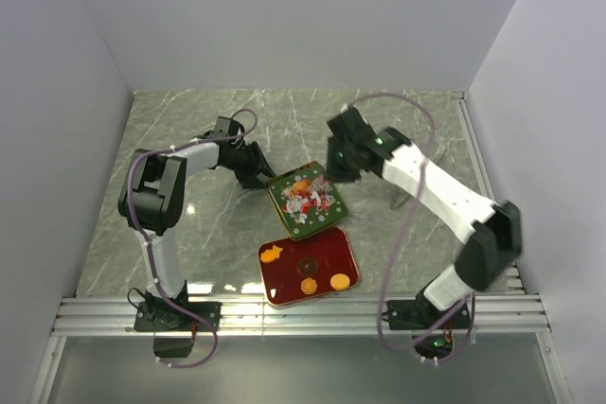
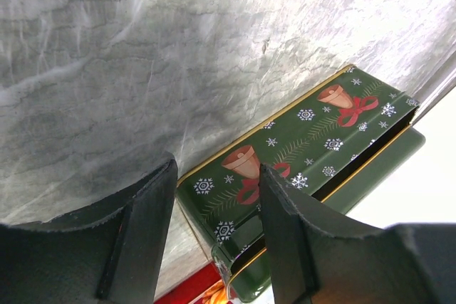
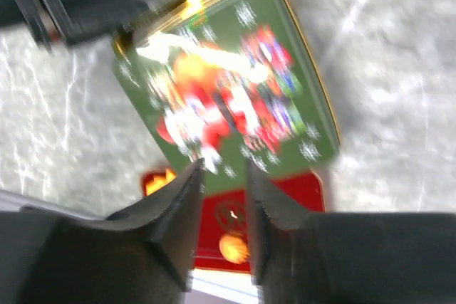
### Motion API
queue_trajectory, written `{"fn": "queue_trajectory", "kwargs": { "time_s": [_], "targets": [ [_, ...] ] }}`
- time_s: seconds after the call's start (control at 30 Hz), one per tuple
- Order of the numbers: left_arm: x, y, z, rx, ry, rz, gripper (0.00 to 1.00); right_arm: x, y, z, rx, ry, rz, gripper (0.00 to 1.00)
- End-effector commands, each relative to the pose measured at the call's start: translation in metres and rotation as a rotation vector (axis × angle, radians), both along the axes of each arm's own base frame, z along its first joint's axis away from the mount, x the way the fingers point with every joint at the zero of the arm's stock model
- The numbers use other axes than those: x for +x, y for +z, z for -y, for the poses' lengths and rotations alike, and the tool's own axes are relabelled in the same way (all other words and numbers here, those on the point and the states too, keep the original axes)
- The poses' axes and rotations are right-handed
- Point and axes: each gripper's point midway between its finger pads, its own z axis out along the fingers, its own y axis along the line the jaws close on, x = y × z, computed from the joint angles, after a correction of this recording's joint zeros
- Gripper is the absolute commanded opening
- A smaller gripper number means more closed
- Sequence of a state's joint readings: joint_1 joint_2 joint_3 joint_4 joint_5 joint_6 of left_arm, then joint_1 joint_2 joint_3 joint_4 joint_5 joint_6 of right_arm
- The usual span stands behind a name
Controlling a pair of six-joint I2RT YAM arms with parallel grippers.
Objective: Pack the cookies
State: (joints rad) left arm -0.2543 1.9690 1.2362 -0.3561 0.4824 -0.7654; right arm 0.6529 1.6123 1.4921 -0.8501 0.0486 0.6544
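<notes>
A red tin (image 1: 284, 283) holds the cookies: an orange fish (image 1: 273, 253), a brown disc (image 1: 307, 264) and two orange discs (image 1: 310, 285) (image 1: 338, 281). A green Christmas tin with its lid on stands just behind the red tin. My left gripper (image 1: 254, 177) is open at the lid's left corner; in the left wrist view the green tin's side wall (image 2: 313, 133) sits just ahead of the gripper (image 2: 217, 211). My right gripper (image 1: 338, 166) hovers at the lid's far right corner, slightly parted and empty (image 3: 224, 204), above the lid (image 3: 235, 97) and the tin (image 3: 299, 190).
The marble table (image 1: 189, 130) is enclosed by white walls at the left, back and right. A metal rail (image 1: 303, 314) runs along the near edge by the arm bases. A thin white item (image 1: 393, 203) lies under the right arm.
</notes>
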Motion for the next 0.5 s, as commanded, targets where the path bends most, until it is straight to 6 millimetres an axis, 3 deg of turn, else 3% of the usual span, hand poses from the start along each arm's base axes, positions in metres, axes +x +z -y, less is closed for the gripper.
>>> {"fn": "queue_trajectory", "kwargs": {
  "time_s": [0.0,0.03,0.07,0.13,0.2,0.27,0.47],
  "targets": [
    [-0.013,-0.024,-0.014,0.072,-0.018,-0.069,0.57,-0.042,-0.023,0.031,-0.043,0.009,-0.050,0.29],
    [-0.013,-0.025,-0.014,0.074,-0.018,-0.070,0.57,-0.051,-0.016,0.033,-0.001,0.016,-0.030,0.25],
    [-0.012,-0.026,-0.013,0.076,-0.020,-0.072,0.57,-0.069,-0.035,0.038,-0.008,0.028,-0.079,0.20],
    [-0.010,-0.027,-0.014,0.079,-0.019,-0.072,0.57,-0.081,-0.038,0.039,0.031,0.033,-0.078,0.15],
    [-0.008,-0.029,-0.017,0.082,-0.015,-0.075,0.57,-0.098,-0.058,0.040,0.032,0.050,-0.133,0.07],
    [-0.006,-0.032,-0.021,0.087,-0.002,-0.078,0.57,-0.107,-0.073,0.037,0.046,0.061,-0.170,0.00],
    [0.005,-0.040,-0.031,0.119,-0.013,-0.079,0.54,-0.108,-0.099,0.027,0.043,0.069,-0.209,0.00]
  ]
}}
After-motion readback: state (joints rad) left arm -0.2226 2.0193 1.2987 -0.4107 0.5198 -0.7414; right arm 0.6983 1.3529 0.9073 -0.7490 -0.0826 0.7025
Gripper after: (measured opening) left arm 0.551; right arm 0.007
